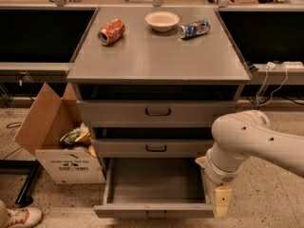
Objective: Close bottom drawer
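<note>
While the bottom drawer [154,212] stood pulled well out, the closing push looked not yet begun; I judged the job to be at the approach step. Far to the left of the claw [222,201] sat an open cardboard box [52,144], brown and creased, with crumpled rubbish inside. Just left of the claw lay the drawer itself, a wide shallow tray of dull grey sheet metal with a plain flat front and a small dark handle at its middle. Above and left of the claw, the two upper drawers [156,112] showed the same grey fronts, pushed in. Higher up, on the smooth grey desk [156,65], lay a dented red can [111,32] on its side, a pale round bowl [162,20] and a blue can [194,29], also toppled. The claw, a pale yellowish block under a rounded white arm [256,139], hung beside the drawer's right front corner. It was wide open. Next, it probably needed to come round onto the flat front and press straight back, squarely, lest the tray skew.
</note>
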You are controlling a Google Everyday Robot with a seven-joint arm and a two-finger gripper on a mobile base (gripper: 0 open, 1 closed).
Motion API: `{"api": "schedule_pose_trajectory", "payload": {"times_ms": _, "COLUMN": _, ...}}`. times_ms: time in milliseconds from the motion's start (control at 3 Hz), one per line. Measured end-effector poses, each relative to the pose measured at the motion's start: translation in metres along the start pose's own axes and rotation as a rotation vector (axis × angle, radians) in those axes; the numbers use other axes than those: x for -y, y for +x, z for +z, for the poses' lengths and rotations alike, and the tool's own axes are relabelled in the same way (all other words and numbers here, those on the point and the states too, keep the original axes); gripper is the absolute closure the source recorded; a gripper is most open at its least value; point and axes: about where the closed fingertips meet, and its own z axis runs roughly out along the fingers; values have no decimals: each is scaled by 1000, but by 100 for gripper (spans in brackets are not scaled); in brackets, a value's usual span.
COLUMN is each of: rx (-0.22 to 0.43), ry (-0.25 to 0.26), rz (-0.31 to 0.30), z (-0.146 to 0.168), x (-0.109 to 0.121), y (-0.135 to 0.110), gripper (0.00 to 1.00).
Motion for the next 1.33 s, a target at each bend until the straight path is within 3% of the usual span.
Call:
{"api": "schedule_pose_trajectory", "payload": {"times_ms": 333, "rx": -6, "ry": -16, "rz": -8, "z": 18, "x": 3, "y": 3, "gripper": 0}}
{"api": "schedule_pose_trajectory", "payload": {"times_ms": 667, "rx": 5, "ry": -63, "rz": -35, "z": 67, "x": 12, "y": 13, "gripper": 0}}
{"api": "schedule_pose_trajectory", "payload": {"times_ms": 1333, "rx": 132, "ry": -237, "rz": -26, "z": 213, "x": 12, "y": 45, "gripper": 3}}
